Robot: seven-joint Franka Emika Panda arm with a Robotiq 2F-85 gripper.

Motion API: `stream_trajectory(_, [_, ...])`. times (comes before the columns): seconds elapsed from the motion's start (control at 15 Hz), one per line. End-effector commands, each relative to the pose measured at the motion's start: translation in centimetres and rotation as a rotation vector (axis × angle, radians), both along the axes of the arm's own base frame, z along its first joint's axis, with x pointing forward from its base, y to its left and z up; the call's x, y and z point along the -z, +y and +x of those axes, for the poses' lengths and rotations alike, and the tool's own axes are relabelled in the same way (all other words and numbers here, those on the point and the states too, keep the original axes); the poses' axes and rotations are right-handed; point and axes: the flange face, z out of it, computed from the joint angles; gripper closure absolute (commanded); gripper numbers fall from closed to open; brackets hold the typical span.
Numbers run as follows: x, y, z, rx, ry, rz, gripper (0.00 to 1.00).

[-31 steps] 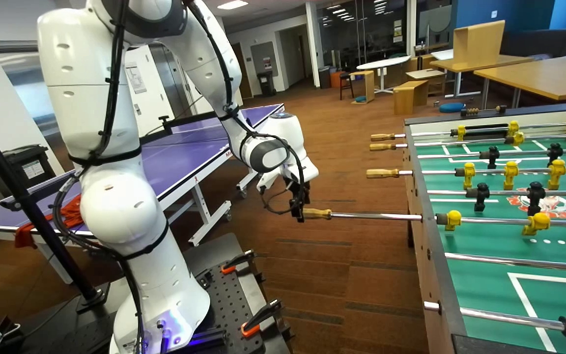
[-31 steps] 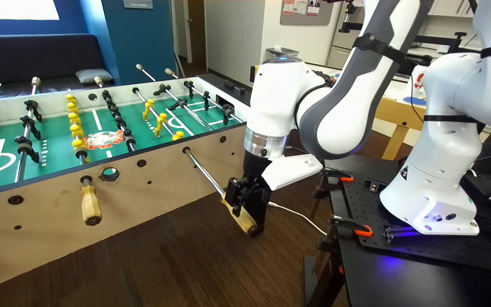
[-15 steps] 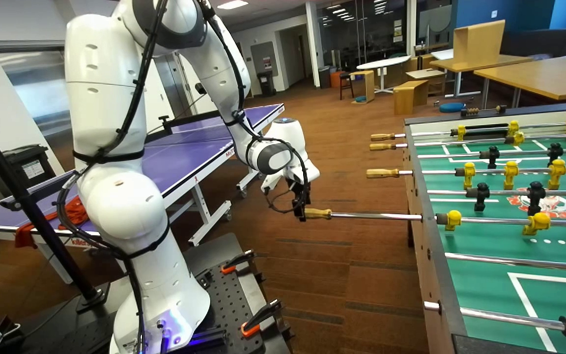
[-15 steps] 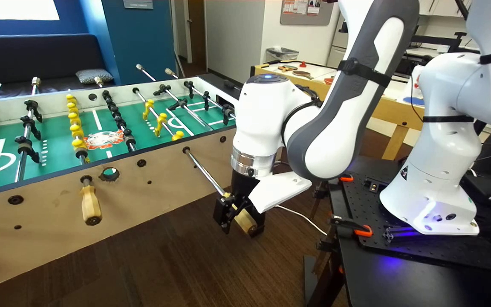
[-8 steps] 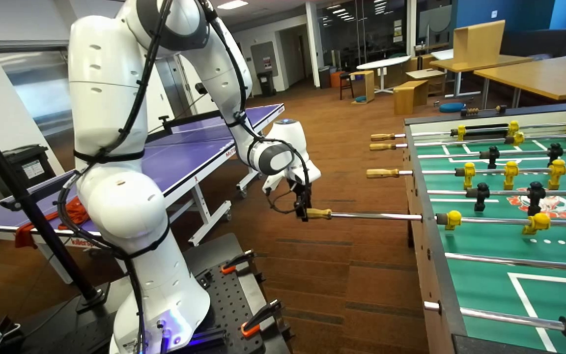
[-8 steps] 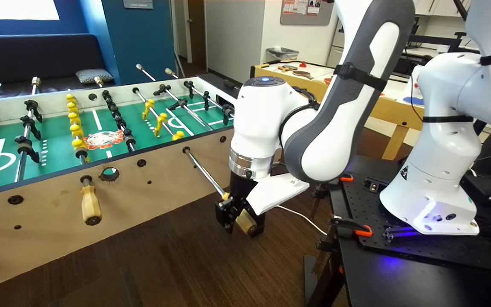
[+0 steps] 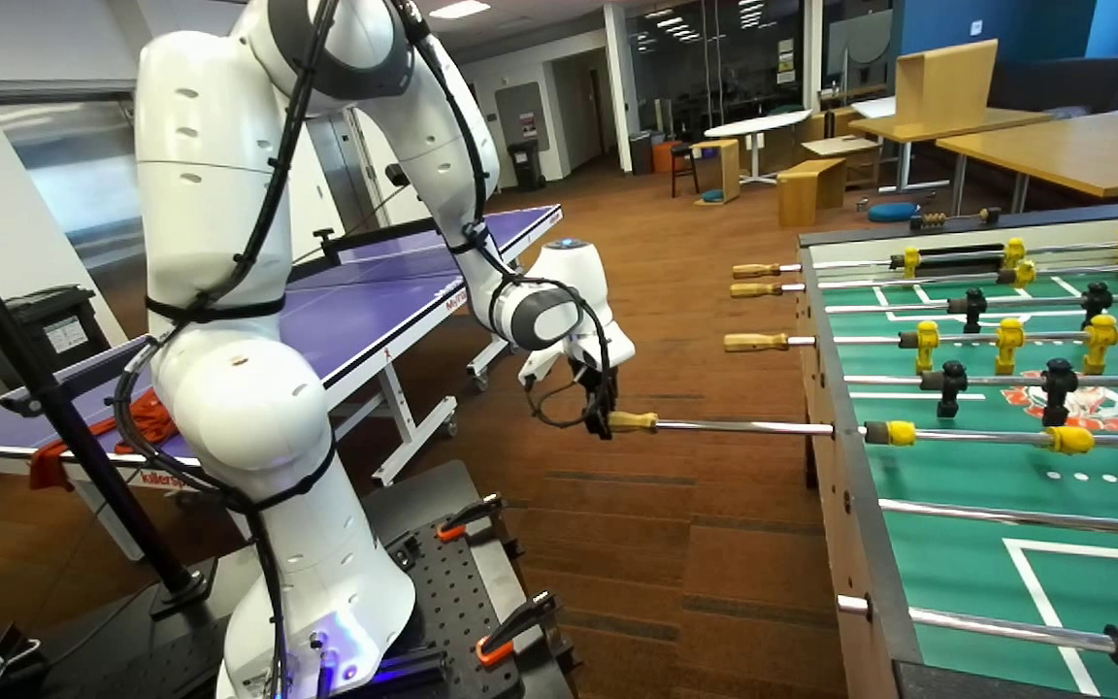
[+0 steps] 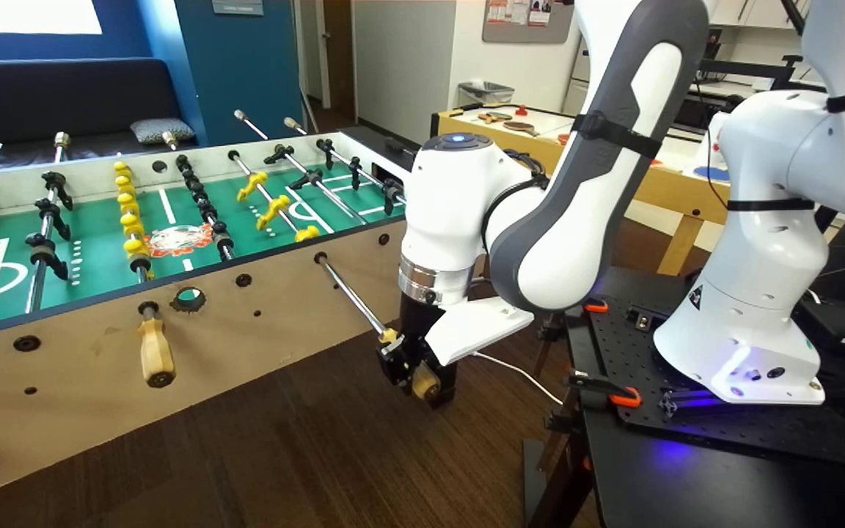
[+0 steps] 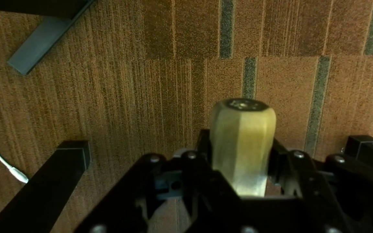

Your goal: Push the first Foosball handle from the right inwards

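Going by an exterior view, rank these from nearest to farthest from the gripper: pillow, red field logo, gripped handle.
1. Gripped handle, outside the foosball table.
2. Red field logo, mid-table.
3. Pillow, on the couch past the table.

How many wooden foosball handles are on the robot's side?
4: first handle in the pincer, second handle midway along the foosball table, third handle and fourth handle near its far end.

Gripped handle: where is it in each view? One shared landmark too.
In an exterior view: gripped handle, slightly below and right of centre.
In an exterior view: gripped handle, straight below centre, partly hidden.
In the wrist view: gripped handle, right of centre, mostly lower half.
Shared landmark: black gripper, closed on the handle.
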Motion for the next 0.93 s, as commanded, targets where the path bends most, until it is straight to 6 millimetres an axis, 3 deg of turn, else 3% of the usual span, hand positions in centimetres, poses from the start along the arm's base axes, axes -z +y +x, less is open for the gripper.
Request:
stream_trajectory(0.0, [-1.8, -1.5, 1.7, 0.031, -0.050, -0.003, 0.86])
stream_trajectory(0.47, [-2.1, -5.1, 4.7, 0.036, -0.058, -0.036, 0.86])
stream_trajectory(0.87, [-2.2, -9.7, 8.9, 0.045, -0.076, -0.063, 0.86])
